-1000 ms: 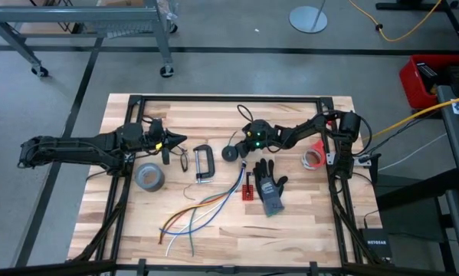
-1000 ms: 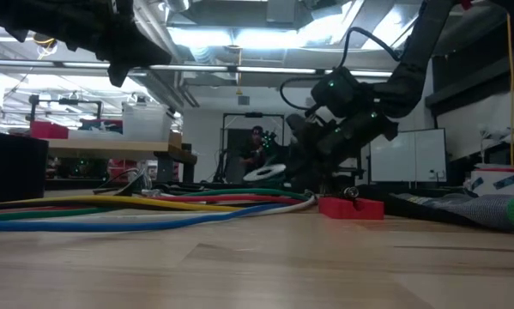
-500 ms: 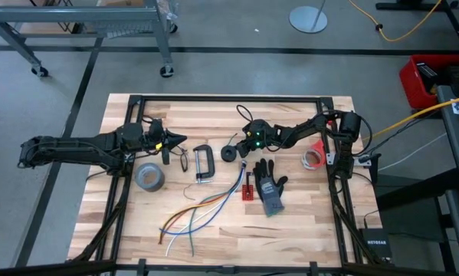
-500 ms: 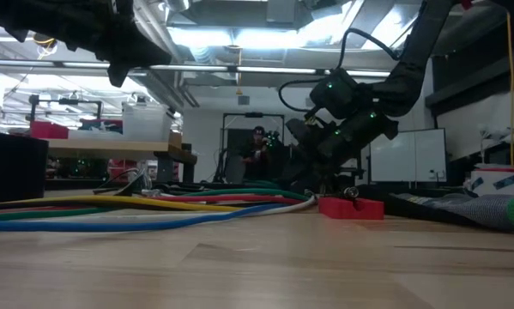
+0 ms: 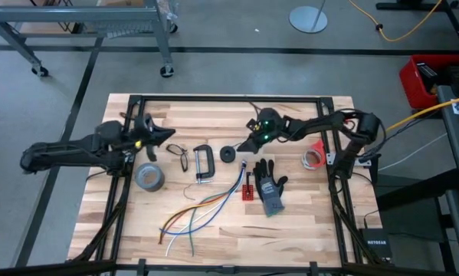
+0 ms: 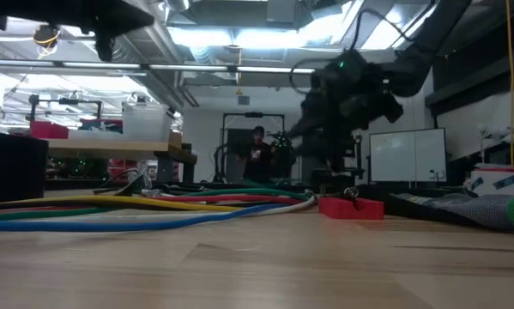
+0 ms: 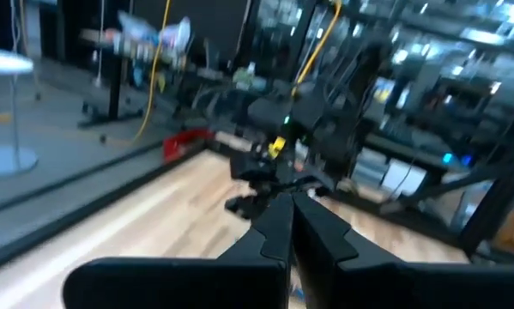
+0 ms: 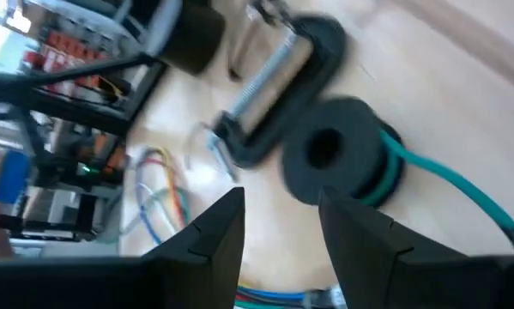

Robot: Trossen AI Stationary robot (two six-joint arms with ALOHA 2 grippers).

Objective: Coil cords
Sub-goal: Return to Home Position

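Note:
The green cord, wound on a small black spool (image 5: 228, 154) (image 8: 332, 161), lies flat on the wooden table near the middle. My right gripper (image 5: 245, 145) (image 8: 282, 225) hangs open just above it, on its right side, slanting down toward it with nothing between the fingers. My left gripper (image 5: 172, 136) (image 7: 291, 204) is shut and held level above the table's left part, pointing toward the middle and holding nothing.
A black C-clamp (image 5: 203, 162) lies just left of the spool, with a pair of black-framed glasses beside it. Also on the table are a grey tape roll (image 5: 149, 177), loose coloured wires (image 5: 202, 211), a glove (image 5: 271, 186) and a red tape roll (image 5: 315, 159).
My right gripper has risen off the table beside the spool and drawn back a little toward the far right, tipping less steeply. My left gripper has pulled back toward the table's left edge and risen slightly. The spool has stayed where it was.

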